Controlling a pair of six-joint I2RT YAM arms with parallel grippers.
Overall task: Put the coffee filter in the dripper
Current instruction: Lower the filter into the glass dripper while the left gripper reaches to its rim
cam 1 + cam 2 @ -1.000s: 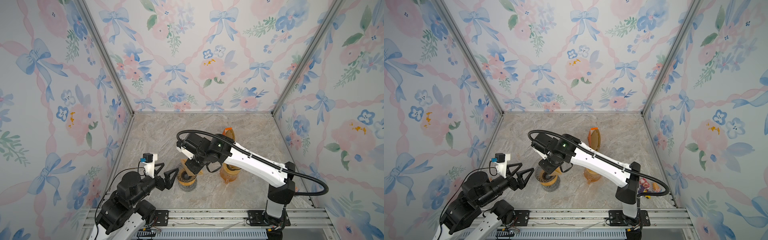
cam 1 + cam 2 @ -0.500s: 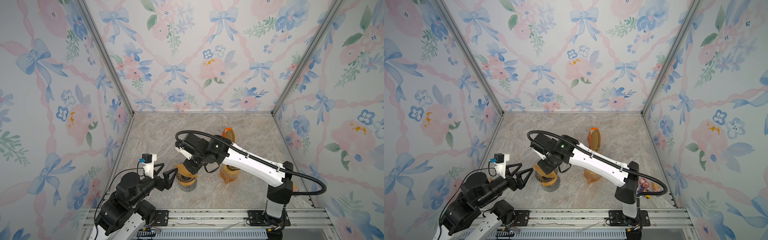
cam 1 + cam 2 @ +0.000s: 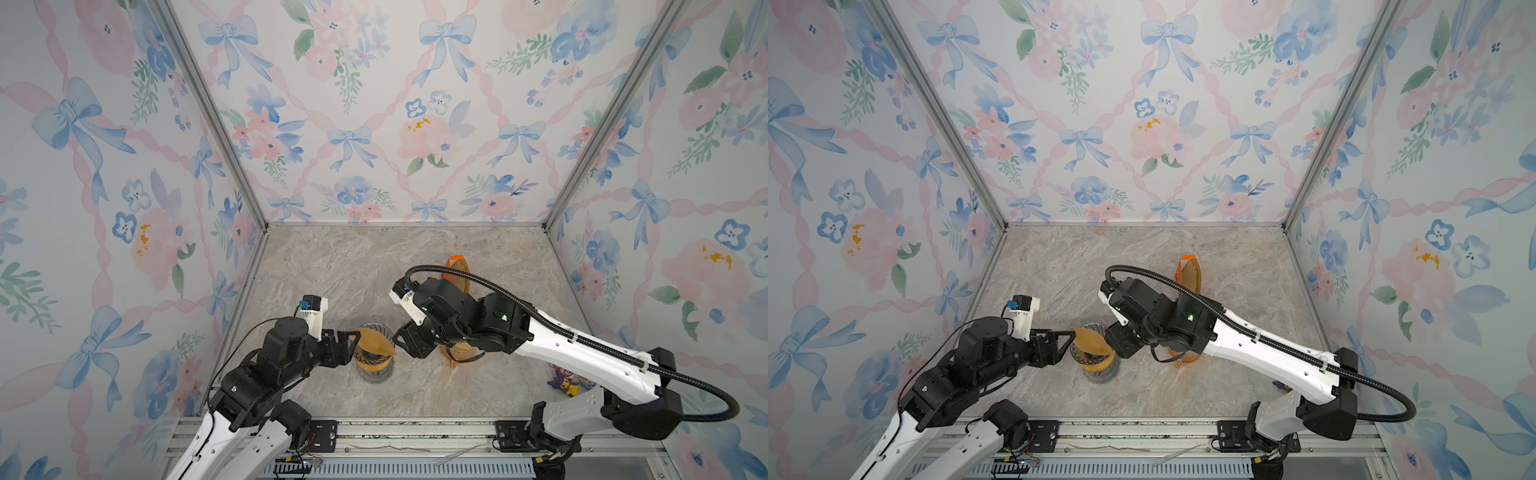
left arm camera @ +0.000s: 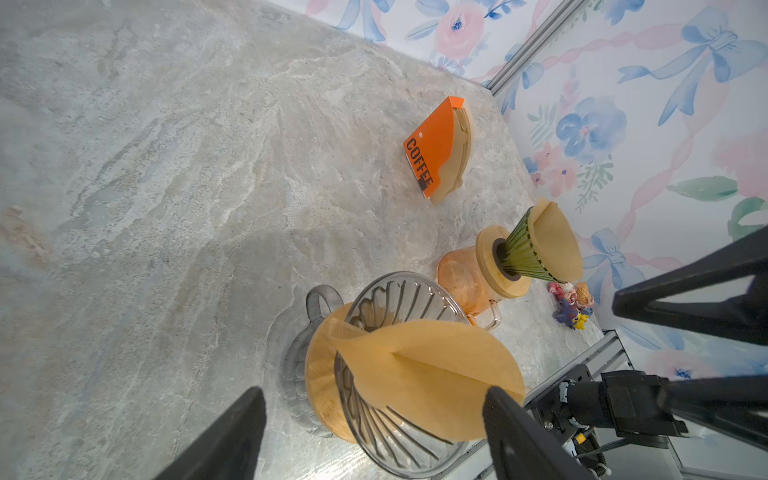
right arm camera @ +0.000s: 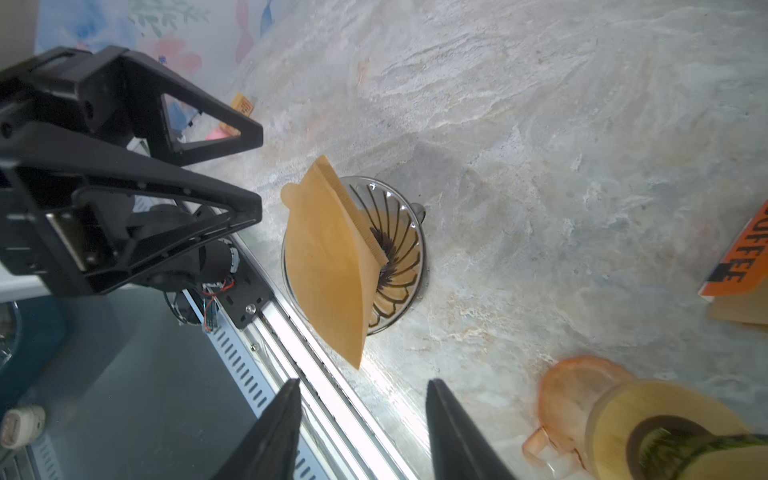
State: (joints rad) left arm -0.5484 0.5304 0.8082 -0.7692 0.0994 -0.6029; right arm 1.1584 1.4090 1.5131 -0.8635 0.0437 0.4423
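Floral wallpaper with blue bows closes in a marble-patterned bench (image 3: 353, 270). In both top views the glass dripper (image 3: 371, 360) stands near the front rail, with the brown paper coffee filter (image 3: 374, 341) tilted across its mouth. My left end effector (image 3: 355, 343) is just beside it on one side and my right end effector (image 3: 400, 345) on the other. An orange filter box (image 3: 1190, 270) stands behind the right arm.

In the left wrist view my jaws stand wide, 2 fingers flanking the filter. One fingertip (image 4: 498, 399) overlaps its edge, and I cannot tell whether it touches. The filter is partly open, its point down inside the ribbed cone and its rounded edge out over the rim. Beyond it, a green dripper (image 4: 523, 253) with its own filter sits on an orange glass server (image 4: 461, 274), with toy figures (image 4: 571, 307) nearby.

In the right wrist view my 2 fingers are moderately apart with nothing between them. The filter's lower corner hangs just short of the gap.
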